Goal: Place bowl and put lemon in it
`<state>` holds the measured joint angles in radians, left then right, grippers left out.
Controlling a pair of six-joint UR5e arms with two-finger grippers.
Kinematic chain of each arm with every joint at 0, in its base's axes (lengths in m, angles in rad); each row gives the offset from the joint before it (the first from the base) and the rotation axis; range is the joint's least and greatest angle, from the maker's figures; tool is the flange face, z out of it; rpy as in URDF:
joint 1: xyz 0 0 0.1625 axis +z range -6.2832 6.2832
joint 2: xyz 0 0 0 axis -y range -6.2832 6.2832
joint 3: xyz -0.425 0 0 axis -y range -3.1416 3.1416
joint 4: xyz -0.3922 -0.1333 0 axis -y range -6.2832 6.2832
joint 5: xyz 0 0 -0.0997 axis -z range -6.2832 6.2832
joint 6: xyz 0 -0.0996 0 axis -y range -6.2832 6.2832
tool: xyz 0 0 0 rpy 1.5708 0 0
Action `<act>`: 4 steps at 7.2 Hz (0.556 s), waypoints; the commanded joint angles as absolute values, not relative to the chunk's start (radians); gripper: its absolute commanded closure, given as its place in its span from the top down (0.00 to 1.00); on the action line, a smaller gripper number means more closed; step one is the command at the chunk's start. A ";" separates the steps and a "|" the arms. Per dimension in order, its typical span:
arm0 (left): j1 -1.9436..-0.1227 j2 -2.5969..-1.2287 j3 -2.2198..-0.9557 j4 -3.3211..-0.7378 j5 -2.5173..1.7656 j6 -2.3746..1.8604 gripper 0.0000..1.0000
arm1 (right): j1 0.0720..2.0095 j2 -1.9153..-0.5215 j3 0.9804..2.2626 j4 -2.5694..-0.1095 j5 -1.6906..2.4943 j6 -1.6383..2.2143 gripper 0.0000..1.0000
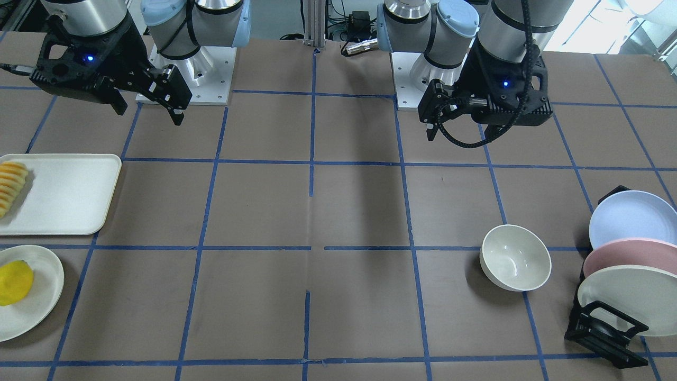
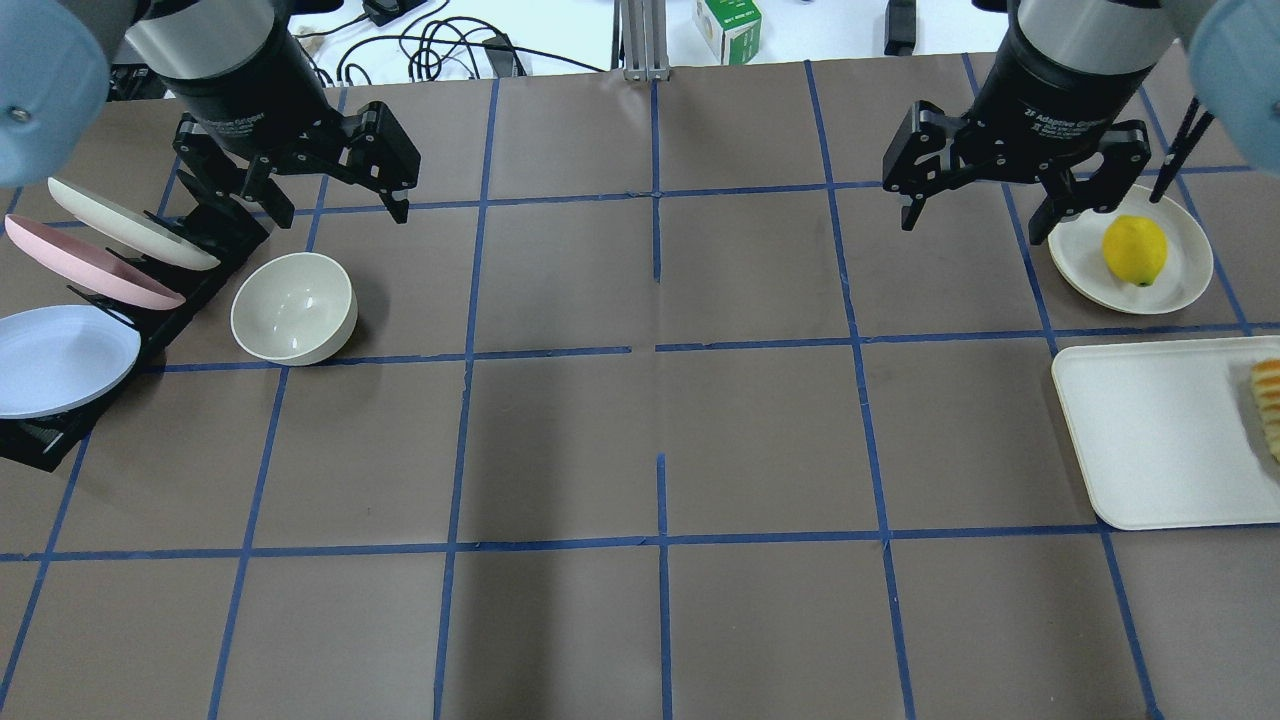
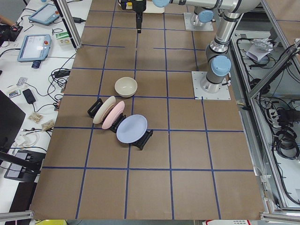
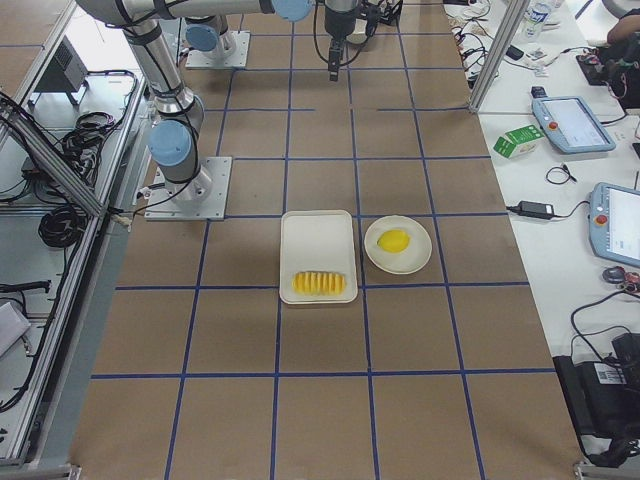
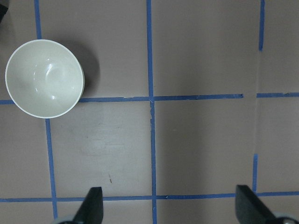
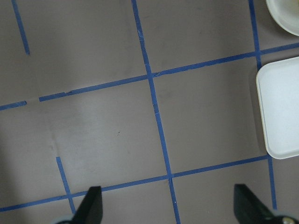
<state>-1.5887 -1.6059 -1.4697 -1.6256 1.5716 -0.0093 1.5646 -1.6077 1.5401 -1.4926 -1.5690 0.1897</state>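
Note:
The cream-white bowl (image 1: 515,257) stands upright and empty on the table by the plate rack; it also shows in the overhead view (image 2: 293,307) and the left wrist view (image 5: 44,78). The yellow lemon (image 2: 1134,250) lies on a flat cream plate (image 2: 1180,285) at the other end of the table, and shows in the front view (image 1: 15,282) too. My left gripper (image 2: 340,212) hangs open and empty above the table, just beyond the bowl. My right gripper (image 2: 978,225) hangs open and empty, beside the lemon's plate.
A black rack (image 2: 90,270) holds cream, pink and blue plates next to the bowl. A white tray (image 2: 1150,440) with a ridged bread roll lies near the lemon's plate. Blue tape lines grid the brown table.

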 commanded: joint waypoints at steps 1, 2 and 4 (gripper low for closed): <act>-1.588 -1.601 -1.473 -1.631 1.572 -0.009 1.00 | 1.565 -1.608 1.542 -1.493 -1.566 0.193 1.00; -1.589 -1.603 -1.474 -1.631 1.572 -0.009 1.00 | 1.565 -1.608 1.542 -1.493 -1.566 0.193 1.00; -1.531 -1.632 -1.476 -1.612 1.569 0.017 1.00 | 1.563 -1.606 1.540 -1.491 -1.566 0.184 1.00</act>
